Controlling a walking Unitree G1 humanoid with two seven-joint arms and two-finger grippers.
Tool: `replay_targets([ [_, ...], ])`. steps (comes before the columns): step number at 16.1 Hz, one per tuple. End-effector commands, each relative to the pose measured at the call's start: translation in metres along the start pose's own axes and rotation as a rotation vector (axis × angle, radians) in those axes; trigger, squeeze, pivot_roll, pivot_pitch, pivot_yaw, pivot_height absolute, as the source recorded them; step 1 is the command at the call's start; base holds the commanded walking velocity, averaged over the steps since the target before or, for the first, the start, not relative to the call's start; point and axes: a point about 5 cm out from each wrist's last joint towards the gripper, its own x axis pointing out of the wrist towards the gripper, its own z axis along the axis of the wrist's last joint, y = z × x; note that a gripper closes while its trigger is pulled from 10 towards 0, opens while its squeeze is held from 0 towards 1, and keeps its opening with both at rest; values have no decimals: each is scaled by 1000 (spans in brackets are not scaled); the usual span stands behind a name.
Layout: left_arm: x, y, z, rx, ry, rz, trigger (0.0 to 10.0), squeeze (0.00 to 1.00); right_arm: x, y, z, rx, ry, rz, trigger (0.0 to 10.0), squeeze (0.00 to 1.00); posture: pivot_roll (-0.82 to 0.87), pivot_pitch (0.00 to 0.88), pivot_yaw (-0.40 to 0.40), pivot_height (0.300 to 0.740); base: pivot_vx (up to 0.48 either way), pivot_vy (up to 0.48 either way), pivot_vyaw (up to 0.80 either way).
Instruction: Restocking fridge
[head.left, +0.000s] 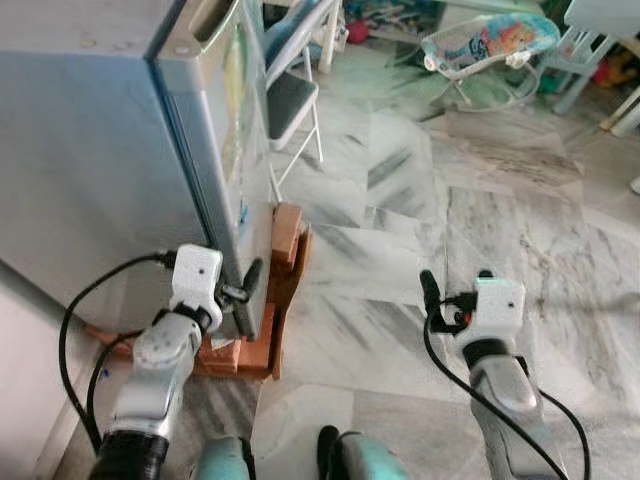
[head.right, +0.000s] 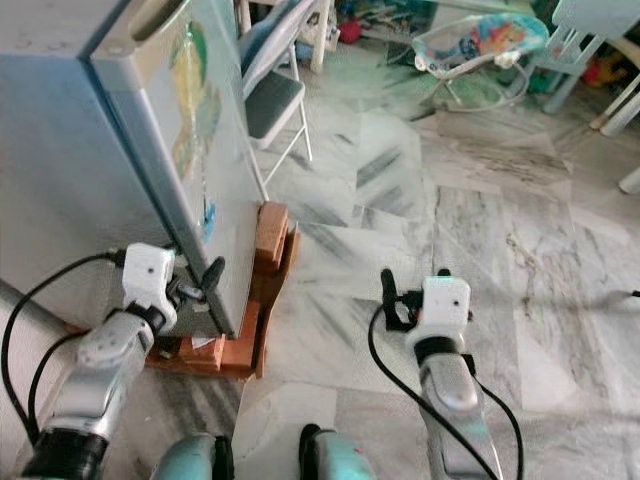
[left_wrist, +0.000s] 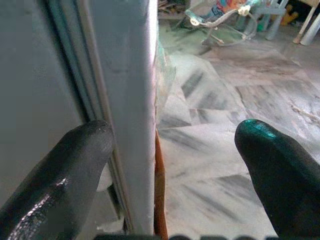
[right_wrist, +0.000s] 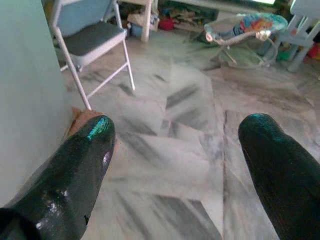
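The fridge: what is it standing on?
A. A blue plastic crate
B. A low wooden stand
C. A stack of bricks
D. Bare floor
B: the fridge rests on a low reddish-brown wooden stand that juts out under its door edge, where the open left end effector is placed.

From twelve to three o'clock the marble floor (head.left: 480, 230) lies open — the fridge door (head.left: 215, 150) at ten, its wooden stand (head.left: 275, 300) and a folding chair (head.left: 290, 100) block.
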Motion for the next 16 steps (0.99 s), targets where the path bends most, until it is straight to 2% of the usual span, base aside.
replay_targets([
  [1, 4, -1, -2, 3, 5, -4, 10000, 0, -3, -6, 2, -22, 6, -7, 10000, 0, 70, 146, -89, 740, 0, 0, 0],
  [4, 15, -5, 4, 8, -10, -21, 10000, 0, -8, -10, -1, -34, 33, 4, 10000, 0, 66, 148, -89, 740, 0, 0, 0],
  [5, 24, -12, 8, 23, -19, -56, 10000, 0, -12, -13, -6, -35, 65, 6, 10000, 0, 66, 154, -88, 740, 0, 0, 0],
  [7, 32, -16, 16, 24, -37, -67, 10000, 0, -12, -14, -8, -21, 77, 6, 10000, 0, 68, 157, -88, 740, 0, 0, 0],
  [8, 45, -16, 23, 61, -43, -36, 10000, 0, -11, -11, -7, -34, 83, 23, 10000, 0, 67, 158, -87, 740, 0, 0, 0],
  [11, 56, -10, 32, 85, -45, 13, 10000, 0, -14, -8, -7, -38, 93, 42, 10000, 0, 65, 159, -84, 740, 0, 0, 0],
  [12, 66, -8, 48, 102, -77, 34, 10000, 0, -24, -10, -10, -47, 153, 90, 10000, 0, 63, 163, -80, 740, 0, 0, 0],
  [14, 76, -25, 69, 122, -140, -51, 10000, 0, -37, -17, -20, -76, 229, 132, 10000, 0, 60, 163, -79, 740, 0, 0, 0],
  [15, 79, -40, 80, 109, -175, -114, 10000, 0, -39, -20, -23, -75, 250, 129, 10000, 0, 59, 163, -79, 740, 0, 0, 0],
  [16, 80, -70, 95, 93, -228, -266, 10000, 0, -41, -24, -27, -78, 270, 120, 10000, 0, 59, 163, -79, 740, 0, 0, 0],
])
